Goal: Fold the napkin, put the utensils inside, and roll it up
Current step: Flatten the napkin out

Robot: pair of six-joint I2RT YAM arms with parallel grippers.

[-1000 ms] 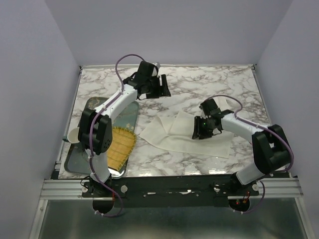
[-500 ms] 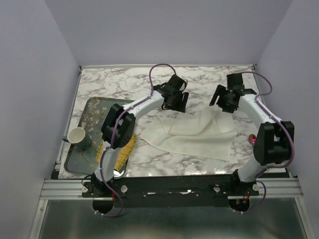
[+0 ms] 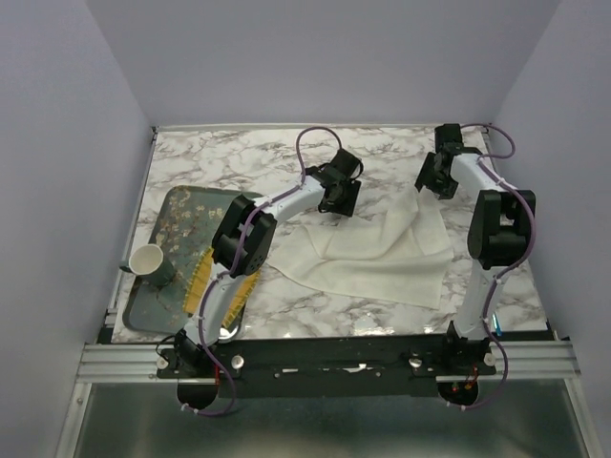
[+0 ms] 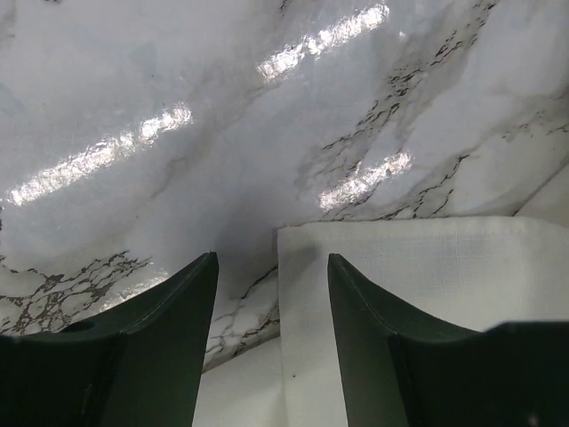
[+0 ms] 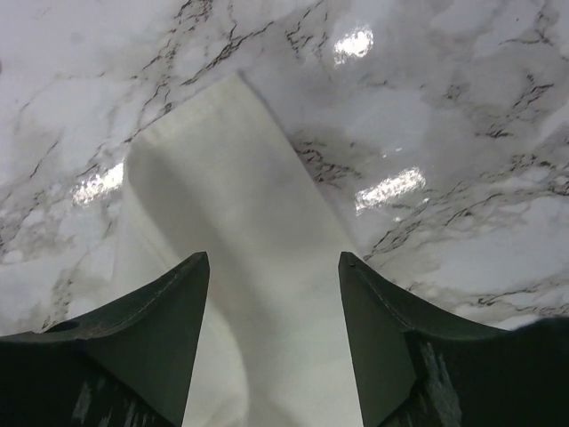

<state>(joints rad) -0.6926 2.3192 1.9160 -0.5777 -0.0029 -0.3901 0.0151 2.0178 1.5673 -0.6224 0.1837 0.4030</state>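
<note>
The cream-white napkin (image 3: pixel 372 253) lies rumpled and spread on the marble table, with folds near its far edge. My left gripper (image 3: pixel 339 197) is open just above the napkin's far left corner. In the left wrist view that corner (image 4: pixel 307 245) lies between the open fingers (image 4: pixel 271 267). My right gripper (image 3: pixel 434 178) is open over the napkin's far right corner. In the right wrist view the cloth's tip (image 5: pixel 227 160) runs out ahead of the open fingers (image 5: pixel 271 267). I see no spoon.
A floral metal tray (image 3: pixel 158 296) sits at the left with a dark green cup (image 3: pixel 148 260) and a yellow woven mat (image 3: pixel 200 272) on it. A small blue sliver (image 3: pixel 494 328) shows by the right arm's base. Walls enclose three sides.
The left gripper moved from the back of the table to the napkin's far left corner. The right gripper moved from the napkin's middle to its far right corner, which reaches about as far back as before.
</note>
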